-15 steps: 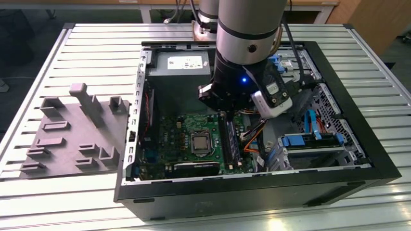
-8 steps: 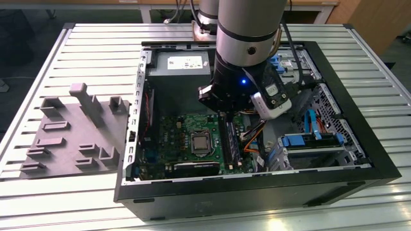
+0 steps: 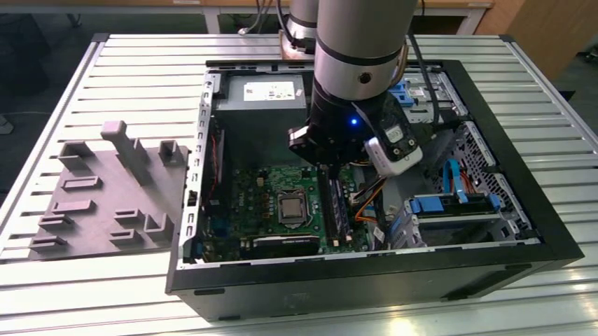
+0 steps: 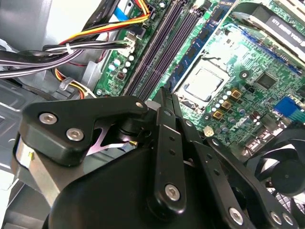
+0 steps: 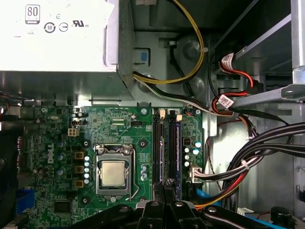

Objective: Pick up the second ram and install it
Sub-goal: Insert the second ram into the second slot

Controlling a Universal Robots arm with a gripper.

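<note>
Exterior view: the arm reaches down into the open computer case (image 3: 523, 175), its gripper (image 3: 329, 168) low over the memory slots (image 3: 335, 203) on the green motherboard (image 3: 271, 185), right of the processor (image 3: 293, 208). A grey tray (image 3: 103, 203) sits left. First wrist view: fingertips (image 5: 167, 183) meet above the slots (image 5: 167, 148). Second wrist view: the gripper (image 4: 164, 95) looks closed; whether it grips the second ram, I cannot tell.

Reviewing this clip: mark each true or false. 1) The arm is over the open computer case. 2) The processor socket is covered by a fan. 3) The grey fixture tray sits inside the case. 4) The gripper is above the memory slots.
1) True: the gripper is inside the open computer case.
2) False: the processor is bare.
3) False: the grey fixture tray lies outside, on the exterior view's left.
4) True: it hangs above the memory slots.
</note>
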